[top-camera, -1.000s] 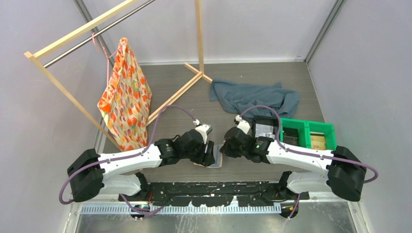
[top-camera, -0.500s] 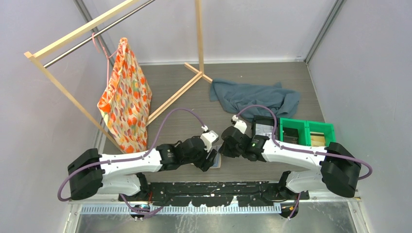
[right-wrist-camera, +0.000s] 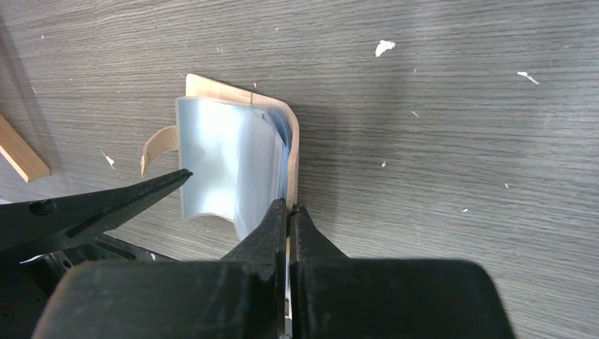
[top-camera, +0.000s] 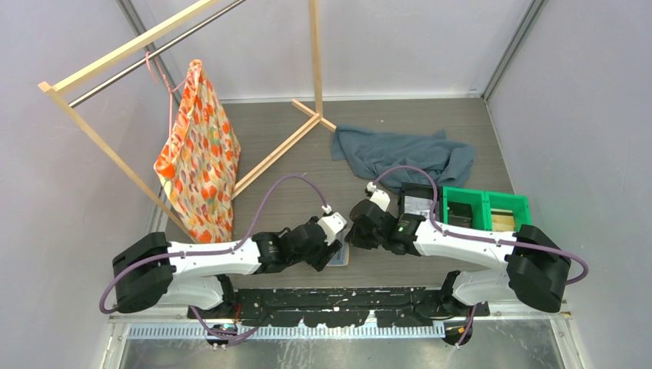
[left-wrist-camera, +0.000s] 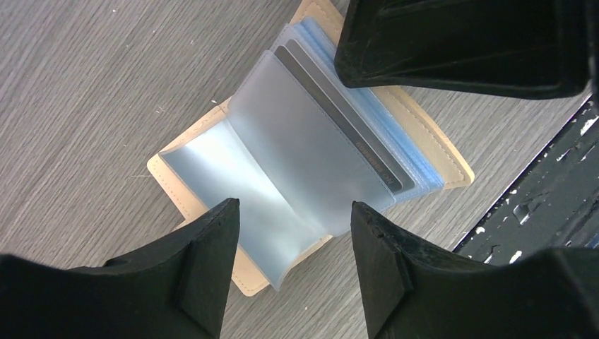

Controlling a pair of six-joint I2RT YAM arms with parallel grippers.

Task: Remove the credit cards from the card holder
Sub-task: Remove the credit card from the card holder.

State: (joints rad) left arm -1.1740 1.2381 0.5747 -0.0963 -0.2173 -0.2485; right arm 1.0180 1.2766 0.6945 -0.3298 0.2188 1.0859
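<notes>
The tan card holder point(left-wrist-camera: 431, 145) lies open on the wooden table, its pale blue-grey sleeves fanned upward. Dark grey credit cards point(left-wrist-camera: 332, 106) show edge-on inside the sleeves. My left gripper point(left-wrist-camera: 293, 212) hovers open just above the holder's near end, one finger on either side of a loose sleeve, touching nothing. My right gripper point(right-wrist-camera: 289, 209) is shut on the tan cover edge of the card holder point(right-wrist-camera: 293, 152); its side tab point(right-wrist-camera: 159, 145) curls out to the left. From above, the two grippers point(top-camera: 332, 244) point(top-camera: 355, 232) meet over the holder point(top-camera: 342, 257).
A black tray point(top-camera: 419, 201) and a green bin point(top-camera: 487, 211) sit right of the holder. A blue-grey towel point(top-camera: 400, 154) lies behind them. A wooden rack point(top-camera: 269, 157) with a patterned bag point(top-camera: 198, 154) stands at the left. The black mounting rail point(left-wrist-camera: 551, 183) runs close by.
My left arm has turned its open gripper and dipped slightly, keeping it over the holder's near end. The right gripper shifted slightly left and stayed shut on the cover.
</notes>
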